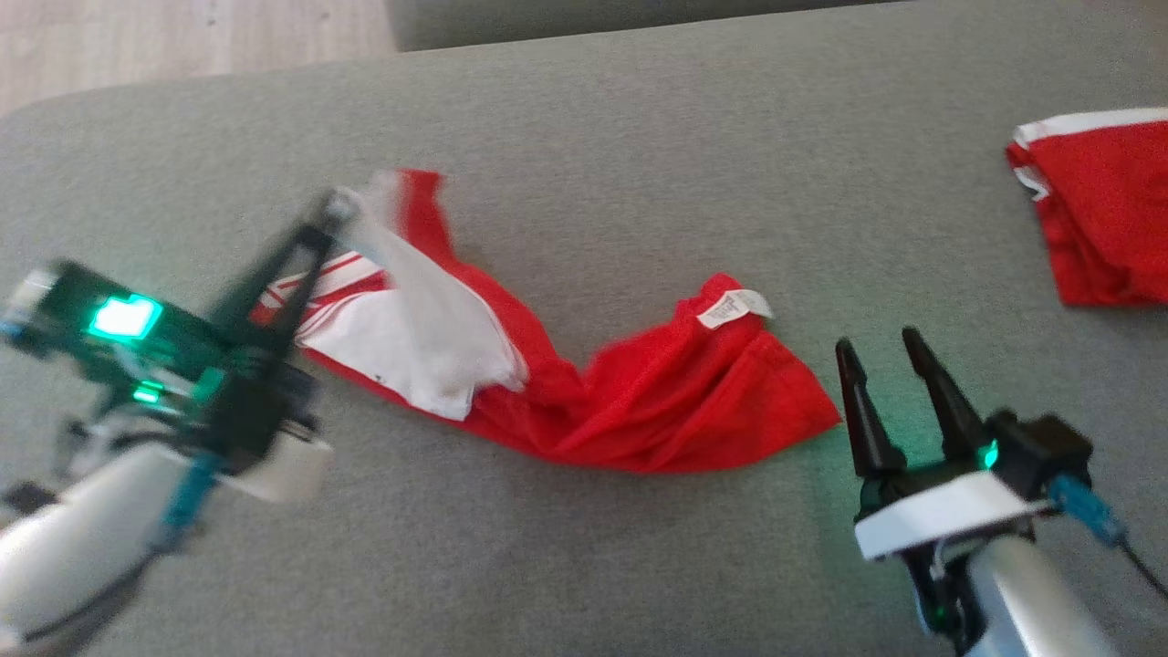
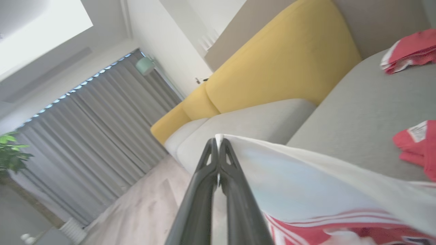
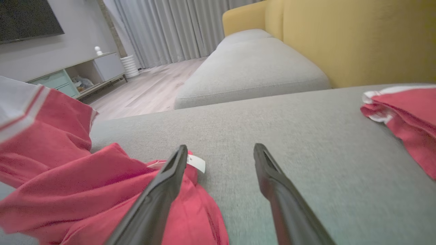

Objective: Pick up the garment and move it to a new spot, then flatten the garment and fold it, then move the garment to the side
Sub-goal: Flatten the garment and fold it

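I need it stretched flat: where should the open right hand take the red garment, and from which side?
Probably the loose corner by the white label, approached from the garment's right end, where the right hand sits. It lies flat on the cushion, opposite the left hand's pinch.

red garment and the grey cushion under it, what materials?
The garment looks like thin soft fabric, probably a cotton-type knit, matte red with white panels. It drapes and bunches in folds and carries a sewn label. The fibre isn't certain. The cushion looks like woven upholstery cloth, matte grey with a fine flecked weave.
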